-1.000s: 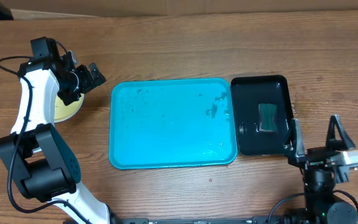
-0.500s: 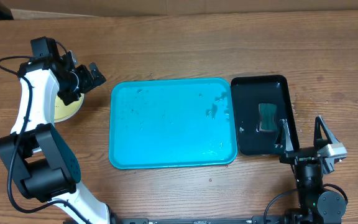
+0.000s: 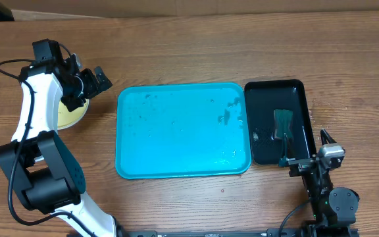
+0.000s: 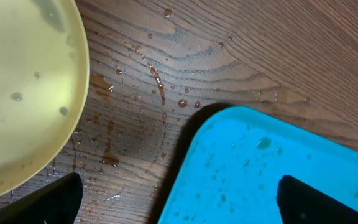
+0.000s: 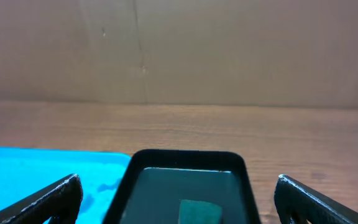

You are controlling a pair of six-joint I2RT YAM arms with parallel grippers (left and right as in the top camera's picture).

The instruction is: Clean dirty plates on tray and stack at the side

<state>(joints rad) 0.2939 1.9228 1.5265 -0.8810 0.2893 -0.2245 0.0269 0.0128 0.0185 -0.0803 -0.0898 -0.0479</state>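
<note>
A yellow-green plate [image 3: 71,114] lies on the wooden table left of the turquoise tray [image 3: 183,130], partly hidden under my left arm; no other plates show. It looks wet, with no dark smears visible [image 4: 23,87]. The tray's bare floor holds only water drops and a few small dark specks. My left gripper [image 3: 91,82] hovers open above the gap between plate and tray corner [image 4: 272,174], nothing between its fingertips [image 4: 48,202]. My right gripper [image 3: 306,153] stands open at the near edge of the black tray, empty, one fingertip [image 5: 322,202] showing at the lower right.
A glossy black tray [image 3: 262,99] with shallow water and a green sponge [image 3: 283,124] sits against the turquoise tray's right side. Water drops and brownish streaks [image 4: 157,84] wet the wood between plate and tray. A cardboard wall [image 5: 179,50] stands behind the table.
My right arm has shifted left and swung its open gripper towards the black tray's near right corner. The left arm and the plate have stayed put.
</note>
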